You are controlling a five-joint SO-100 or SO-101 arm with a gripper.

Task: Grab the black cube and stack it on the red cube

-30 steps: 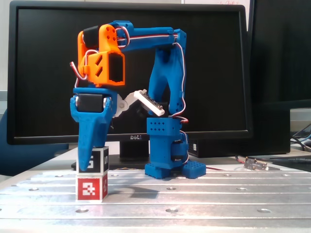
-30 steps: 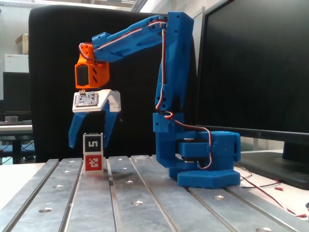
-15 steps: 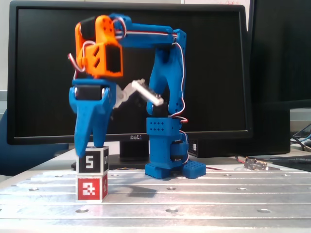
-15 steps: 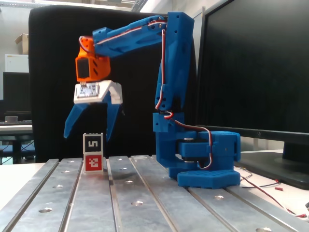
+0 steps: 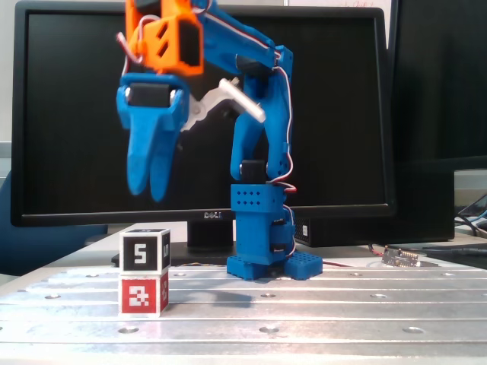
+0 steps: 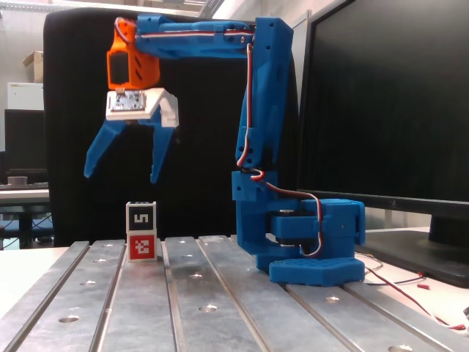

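Grooved metal plate [image 5: 319, 312] filled the lower part of a fixed view, with a dark monitor [image 5: 327, 114] spanning the background. At lower left of the frame the black cube [image 5: 144, 252] sat squarely on the red cube [image 5: 143, 295], its "5" label facing the camera, edges roughly flush, so the stack looked finished. The gripper [image 5: 148, 192] hung in the upper left, well above the cubes and touching neither; from this angle its two blue fingers overlapped, so their spread was hard to judge. The arm's base [image 5: 266, 258] stood behind, at centre.

From another fixed view, side-on, the same plate [image 6: 220, 293] ran toward the camera and the stack stood at centre left, black cube [image 6: 141, 216] on red cube [image 6: 141, 248]. Here the gripper [image 6: 121, 176] in the upper left showed its fingers splayed wide apart and holding nothing, directly over the stack. That wide spread and clear height would suit a release that leaves the top cube undisturbed.
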